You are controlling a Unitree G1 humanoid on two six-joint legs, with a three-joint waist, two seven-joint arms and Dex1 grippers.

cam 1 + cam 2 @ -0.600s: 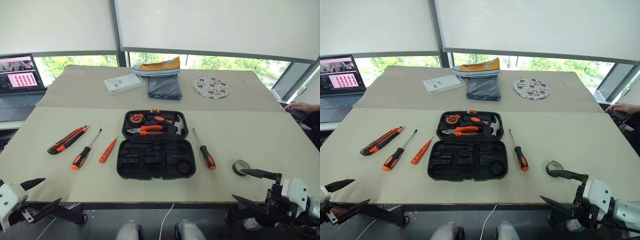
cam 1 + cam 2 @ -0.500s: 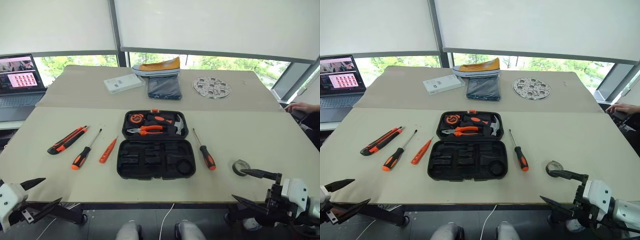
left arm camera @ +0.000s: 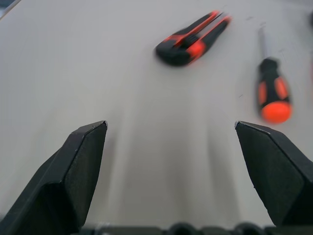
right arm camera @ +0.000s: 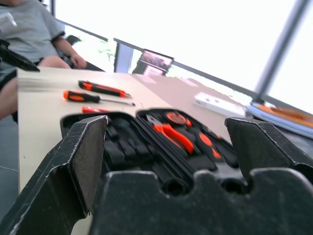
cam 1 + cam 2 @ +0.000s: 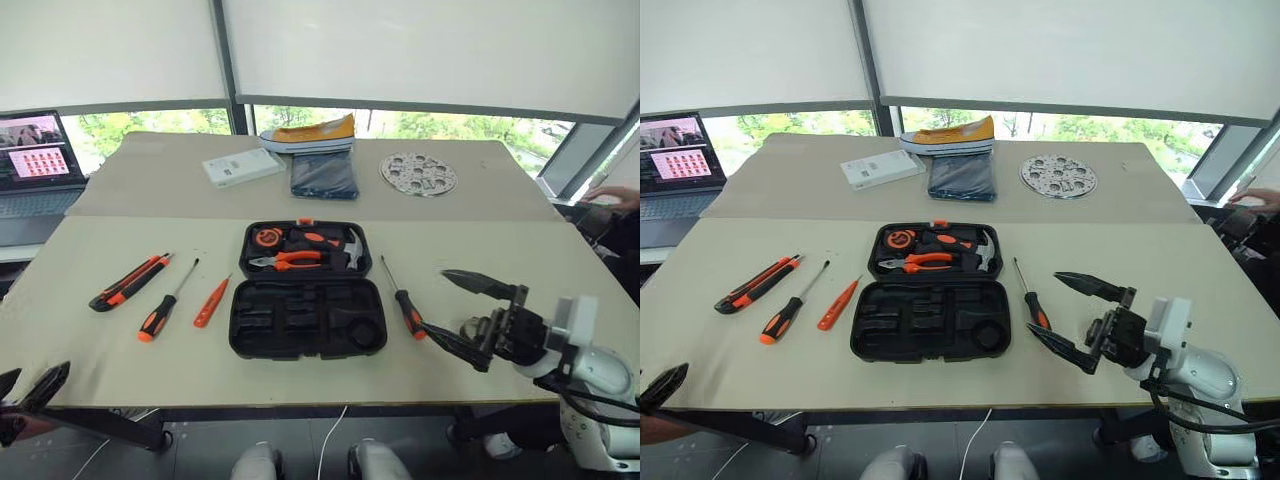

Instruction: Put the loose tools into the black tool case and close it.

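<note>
L gripper (image 3: 171,147) jaws wide, empty; utility knife (image 3: 191,39) and a blk/orange screwdriver (image 3: 272,90) lie ahead of it, apart. Slim orange screwdriver (image 5: 212,302) beyond, then the black tool case (image 5: 305,290) open flat. R gripper (image 5: 468,320) spread wide, empty; second screwdriver (image 5: 408,308) just beside its lower finger. We judge tools light, stiff; take by rubbery handles, mid-length.

open tool case (image 5: 931,319), right gripper (image 5: 1069,318) spread beside

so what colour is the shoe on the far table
Yellow-orange with a white sole; the shoe shows best in the left eye view.
</note>
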